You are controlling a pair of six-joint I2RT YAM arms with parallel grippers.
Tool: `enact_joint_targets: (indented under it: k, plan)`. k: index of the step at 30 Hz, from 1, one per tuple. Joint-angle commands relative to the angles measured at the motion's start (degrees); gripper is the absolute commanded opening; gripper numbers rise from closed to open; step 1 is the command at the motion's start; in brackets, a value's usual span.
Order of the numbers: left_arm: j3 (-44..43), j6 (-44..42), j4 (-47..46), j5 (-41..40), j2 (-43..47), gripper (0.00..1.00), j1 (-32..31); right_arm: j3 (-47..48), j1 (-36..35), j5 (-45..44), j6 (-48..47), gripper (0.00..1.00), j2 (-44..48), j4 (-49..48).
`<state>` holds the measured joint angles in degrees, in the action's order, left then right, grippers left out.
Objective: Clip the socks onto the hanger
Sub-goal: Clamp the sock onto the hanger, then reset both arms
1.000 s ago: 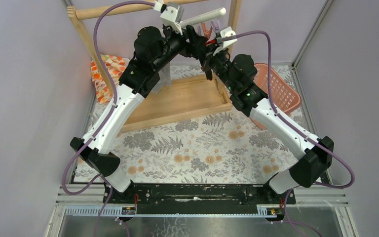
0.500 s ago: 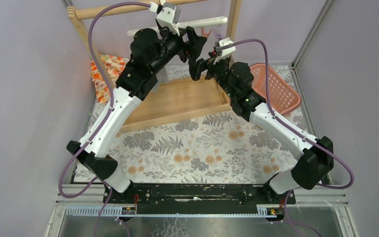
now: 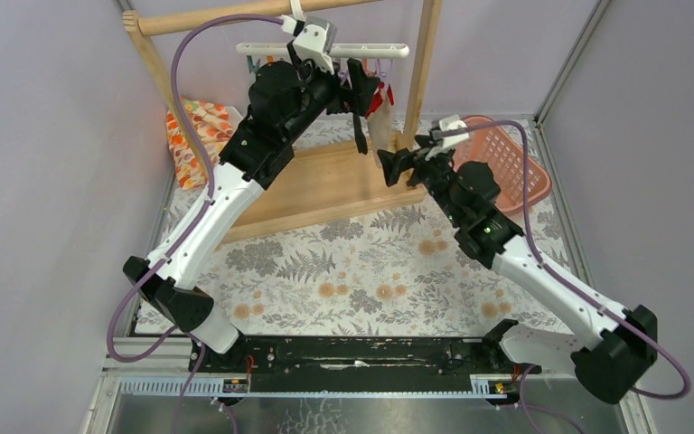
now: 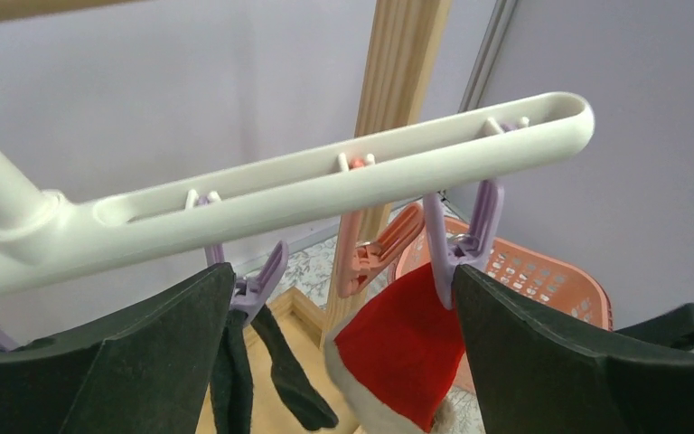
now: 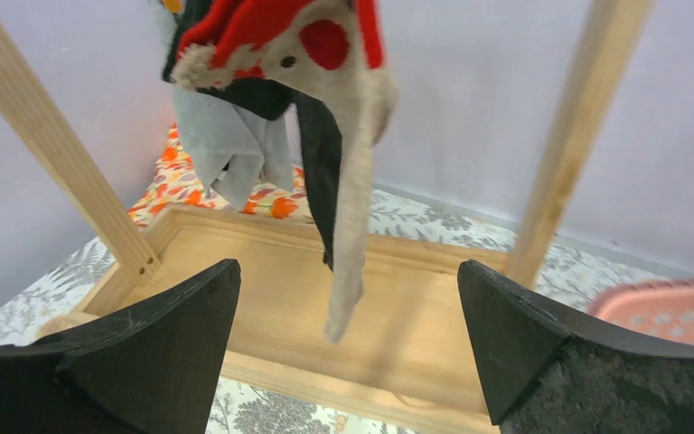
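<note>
Near the right end of the hanger, the left gripper [image 4: 342, 271] sits just under it, with its jaws spread wide and gripping nothing. The white hanger bar runs crosswise above both fingers.

Beside the left finger, the inner purple clip [image 4: 257, 280] pinches the black sock [image 4: 285, 371], which hangs straight down. Between the fingers, the orange clip [image 4: 370, 258] hangs from the bar and holds nothing. Just beside the right finger, the end purple clip [image 4: 470, 240] grips the red end of the beige sock [image 4: 389, 353]. It cannot be determined whether that finger touches the sock. A wooden post [image 4: 407, 54] stands behind the bar.

Further right and lower, the right gripper [image 5: 348, 267] is level with the sock tips, its jaws also wide apart and empty. Ahead of it, the beige sock [image 5: 357, 181] and the black sock [image 5: 319, 181] dangle side by side, clear of both fingers and above the wooden tray [image 5: 262, 298]. A flowered cloth [image 5: 235, 194] lies beyond the tray. Right of the right finger sits the orange basket [image 5: 678, 307].
</note>
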<state>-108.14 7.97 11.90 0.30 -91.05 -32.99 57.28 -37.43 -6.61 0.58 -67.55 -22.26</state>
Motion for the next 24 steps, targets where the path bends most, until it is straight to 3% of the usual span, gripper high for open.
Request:
enact_joint_targets:
  k: [1,7,14,24]
  plan:
    - [4.3,-0.2,-8.1,-3.5,3.6,0.99,-0.3,-4.6,0.7,-8.4,1.3,0.96,7.4,1.6]
    - [10.2,3.6,-13.5,-1.1,6.1,0.99,-0.4,-12.2,5.1,-12.5,6.2,0.95,15.3,5.6]
    - [14.6,13.2,-4.4,-7.1,6.2,0.99,-0.3,-15.3,8.4,-16.9,10.4,0.95,18.7,12.4]
    - [40.1,23.2,-1.9,-15.4,22.0,0.99,-0.3,-23.2,9.1,-11.7,15.6,0.95,26.3,12.4]
